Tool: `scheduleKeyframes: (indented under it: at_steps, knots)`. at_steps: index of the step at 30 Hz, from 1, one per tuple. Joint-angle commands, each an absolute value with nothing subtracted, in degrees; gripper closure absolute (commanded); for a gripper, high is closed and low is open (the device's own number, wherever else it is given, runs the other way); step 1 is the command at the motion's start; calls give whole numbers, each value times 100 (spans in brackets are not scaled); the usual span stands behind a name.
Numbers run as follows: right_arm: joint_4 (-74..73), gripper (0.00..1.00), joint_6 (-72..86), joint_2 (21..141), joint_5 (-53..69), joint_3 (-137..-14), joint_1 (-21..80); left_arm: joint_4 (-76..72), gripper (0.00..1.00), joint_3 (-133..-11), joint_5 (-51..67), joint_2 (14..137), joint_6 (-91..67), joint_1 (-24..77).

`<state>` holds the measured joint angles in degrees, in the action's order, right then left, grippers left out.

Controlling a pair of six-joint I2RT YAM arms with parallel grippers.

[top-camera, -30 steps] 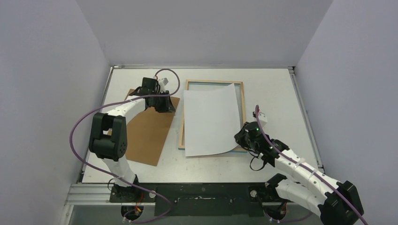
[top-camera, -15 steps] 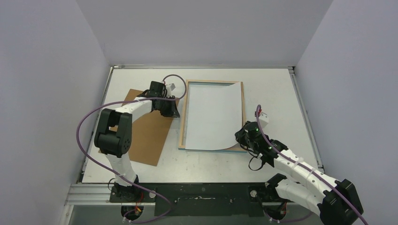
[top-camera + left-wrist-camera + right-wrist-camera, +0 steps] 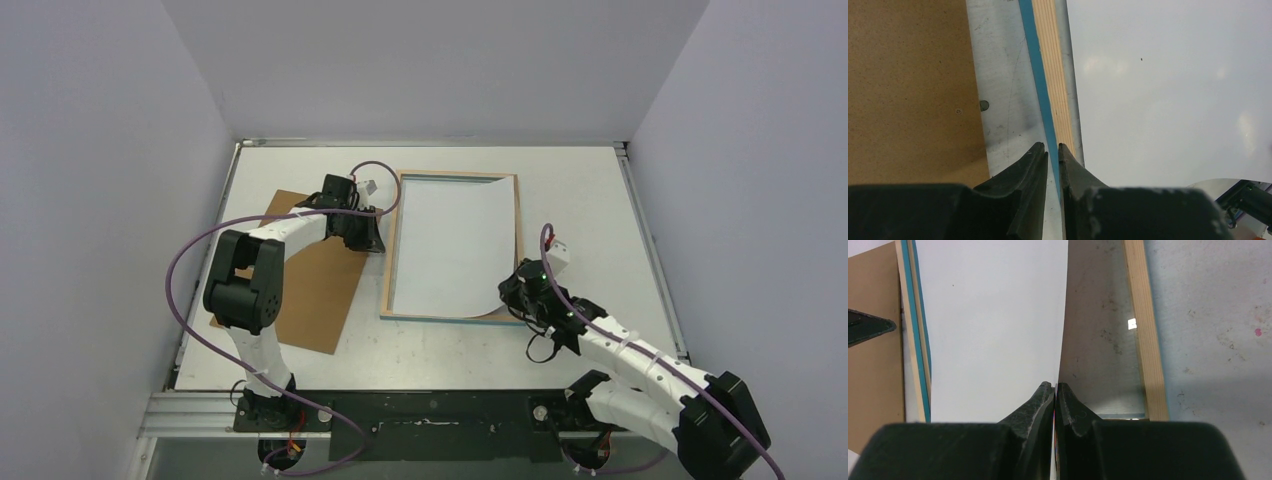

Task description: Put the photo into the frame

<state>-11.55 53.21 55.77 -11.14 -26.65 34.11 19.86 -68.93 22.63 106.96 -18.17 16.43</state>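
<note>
On the table (image 3: 600,200), the frame (image 3: 385,290) now holds nearly all the photo (image 3: 450,240), which overhung its near rail a second ago, leaving only the corner clenched in the right gripper (image 3: 512,296) to drop; whether the left gripper (image 3: 370,238) grips, I can't tell.

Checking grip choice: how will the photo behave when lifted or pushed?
Probably floppy: the photo bows where the right gripper pinches its corner. Likely light, as that single pinch lifts its edge. Pushed, it may buckle against the frame rather than slide.
</note>
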Motion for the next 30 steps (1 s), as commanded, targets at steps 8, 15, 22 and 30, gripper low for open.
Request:
scheduleKeyframes:
  at_steps: [8,15,22,30]
  knots:
    - [-495,94,5182,5918,-1158,-2724,3359,1853,88,-7035,2292,10750,-1705,1650]
    - [-351,94,5047,6161,-928,-2759,3317,1872,88,-7035,2320,10707,-1686,1644]
    - [-410,93,4834,6272,-845,-2851,3290,1881,89,-7049,2350,10730,-1712,1647]
    - [-378,92,4674,6382,-716,-2883,3173,1920,90,-7105,2373,10714,-1705,1644]
